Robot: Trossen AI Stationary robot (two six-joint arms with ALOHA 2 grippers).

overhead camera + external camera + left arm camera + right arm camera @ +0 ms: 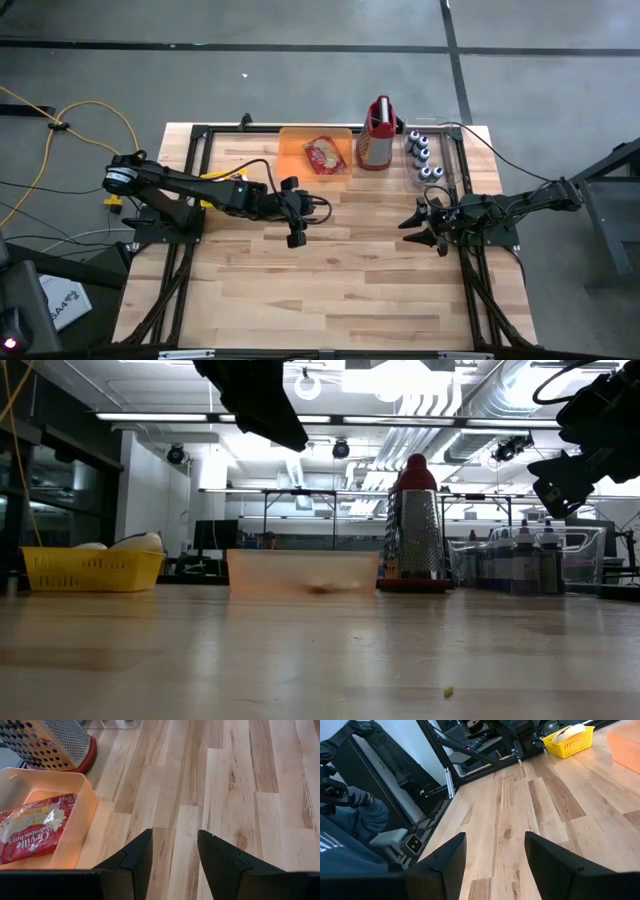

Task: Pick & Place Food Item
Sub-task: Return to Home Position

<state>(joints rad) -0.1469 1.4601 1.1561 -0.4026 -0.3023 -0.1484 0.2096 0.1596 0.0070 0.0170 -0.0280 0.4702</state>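
- Left gripper (300,212) hangs over the mid-table, fingers partly open and nothing between them; bare boards show through the gap in its wrist view.
- Right gripper (420,224) sits by the table's right edge, also partly open and empty, pointing back across the boards.
- Yellow bin (90,569) stands at the table's left, close to the left arm's base. Pale food (140,542) is heaped above its rim, so the placing looks done.
- The key relation is that the bin lies behind the left gripper, back along its own arm. The fingers aim the other way, toward bare boards at mid-table.
- The left arm is plainly the nearer one, and the right gripper is well apart from the bin, the whole table between them.
- My read is that retreating home takes the left arm back over the bin, so it should stay high to clear the heap.
- The bin's long side faces the low camera and appears to run along the table's width.
- From above, only a yellow sliver shows under the left arm, with the contents hidden.
- The low view gives the heap's height, and the right wrist view shows the bin whole, far across the boards.
- The right wrist view also catches a person's blue sleeve (350,820) beyond the table edge.
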